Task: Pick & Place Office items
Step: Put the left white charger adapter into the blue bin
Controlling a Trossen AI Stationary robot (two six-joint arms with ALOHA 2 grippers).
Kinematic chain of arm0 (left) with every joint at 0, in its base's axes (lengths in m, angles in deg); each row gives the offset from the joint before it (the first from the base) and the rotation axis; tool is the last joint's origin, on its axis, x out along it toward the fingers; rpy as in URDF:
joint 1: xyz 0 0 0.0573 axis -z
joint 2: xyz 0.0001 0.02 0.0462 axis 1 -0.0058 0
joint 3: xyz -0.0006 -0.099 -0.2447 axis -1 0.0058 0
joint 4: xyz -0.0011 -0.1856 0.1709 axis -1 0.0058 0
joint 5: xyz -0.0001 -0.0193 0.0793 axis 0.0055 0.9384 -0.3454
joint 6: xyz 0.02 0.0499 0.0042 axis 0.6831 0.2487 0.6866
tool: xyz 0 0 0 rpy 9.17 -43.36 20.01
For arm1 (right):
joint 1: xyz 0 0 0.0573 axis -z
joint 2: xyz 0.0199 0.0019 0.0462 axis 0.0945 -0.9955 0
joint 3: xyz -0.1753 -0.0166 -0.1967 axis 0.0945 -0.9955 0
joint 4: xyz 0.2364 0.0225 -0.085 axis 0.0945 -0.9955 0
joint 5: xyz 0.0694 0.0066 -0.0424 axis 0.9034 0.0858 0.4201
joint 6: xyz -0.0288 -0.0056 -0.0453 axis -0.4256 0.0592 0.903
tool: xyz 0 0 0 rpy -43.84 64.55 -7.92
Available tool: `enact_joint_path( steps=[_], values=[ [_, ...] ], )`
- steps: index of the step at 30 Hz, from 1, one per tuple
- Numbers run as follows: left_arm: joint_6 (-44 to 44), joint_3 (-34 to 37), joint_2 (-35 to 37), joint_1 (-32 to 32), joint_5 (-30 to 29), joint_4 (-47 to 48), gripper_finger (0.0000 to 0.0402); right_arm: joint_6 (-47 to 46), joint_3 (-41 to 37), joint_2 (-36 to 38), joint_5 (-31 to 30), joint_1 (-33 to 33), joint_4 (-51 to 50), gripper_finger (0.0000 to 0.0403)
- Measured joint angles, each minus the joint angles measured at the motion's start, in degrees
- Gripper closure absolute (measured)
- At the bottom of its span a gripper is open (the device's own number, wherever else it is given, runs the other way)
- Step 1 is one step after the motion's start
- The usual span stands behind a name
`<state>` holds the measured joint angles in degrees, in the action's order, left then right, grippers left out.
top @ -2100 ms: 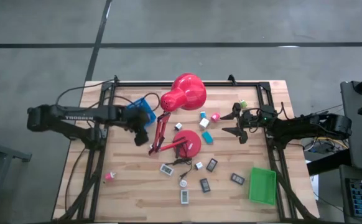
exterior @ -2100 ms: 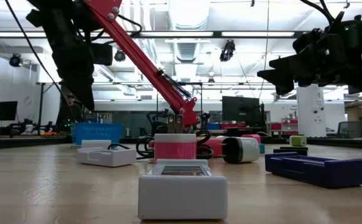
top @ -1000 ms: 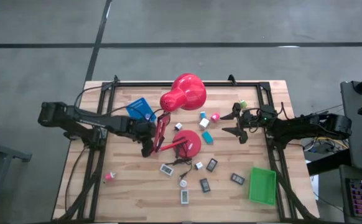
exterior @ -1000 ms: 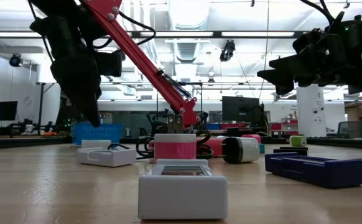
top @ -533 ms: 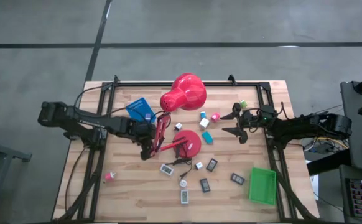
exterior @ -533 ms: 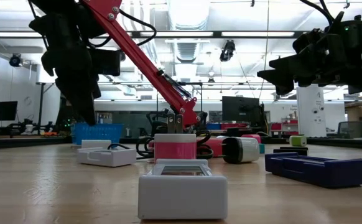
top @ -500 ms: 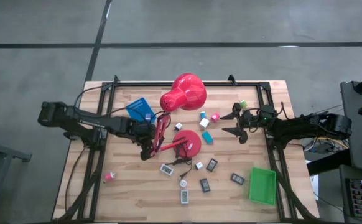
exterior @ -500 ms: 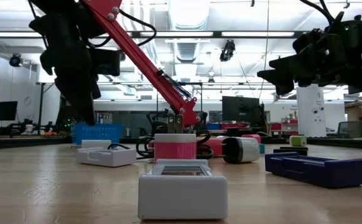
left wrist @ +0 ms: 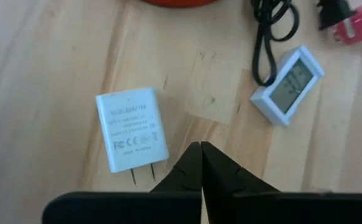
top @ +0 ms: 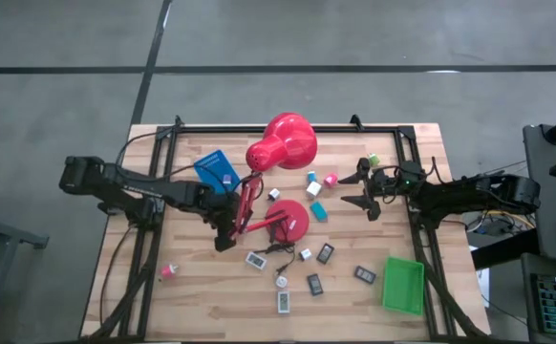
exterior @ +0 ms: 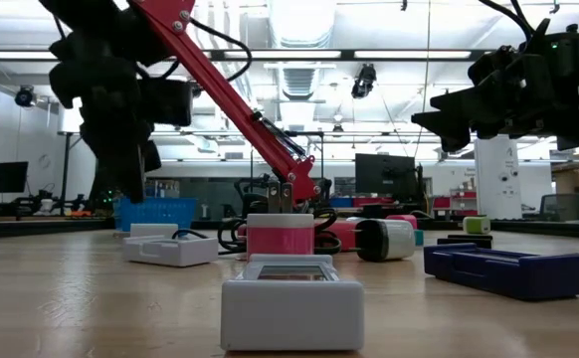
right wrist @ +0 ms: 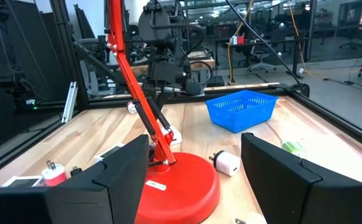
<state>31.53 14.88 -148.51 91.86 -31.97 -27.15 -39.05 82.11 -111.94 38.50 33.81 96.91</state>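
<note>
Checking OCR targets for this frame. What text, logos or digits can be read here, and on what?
"FC": white plug-in charger in the left wrist view, in its printed block; the other lines there are too small to read.
Small white display unit: grey screen, no digits legible.
Left arm in the high view: no lettering legible.
Nothing else readable in any view.

Wooden table (top: 192,287): red desk lamp (top: 288,218) mid-top, blue tray (top: 213,166) toward left edge, green tray (top: 402,285) at near right corner, small office items (top: 314,284) scattered between, pink block (top: 166,272) near left edge.
</note>
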Motion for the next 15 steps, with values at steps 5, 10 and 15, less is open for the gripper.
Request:
enact_joint_path(
  steps=[5,10,15],
  values=[
    [-0.54,0.72,-1.6,0.0,0.03,-2.1,0.0401,-0.01,0.0,0.0,-0.02,0.0,-0.03,0.0156],
    [-0.54,0.71,-2.8,0.0,-0.03,-4.53,0.0401,-0.01,0.0,0.0,-0.02,0.0,-0.03,0.0156],
    [-0.55,0.69,-5.39,0.0,-1.57,-5.41,0.0401,-0.01,0.0,0.0,0.01,0.0,-0.03,0.0156]
  ],
)
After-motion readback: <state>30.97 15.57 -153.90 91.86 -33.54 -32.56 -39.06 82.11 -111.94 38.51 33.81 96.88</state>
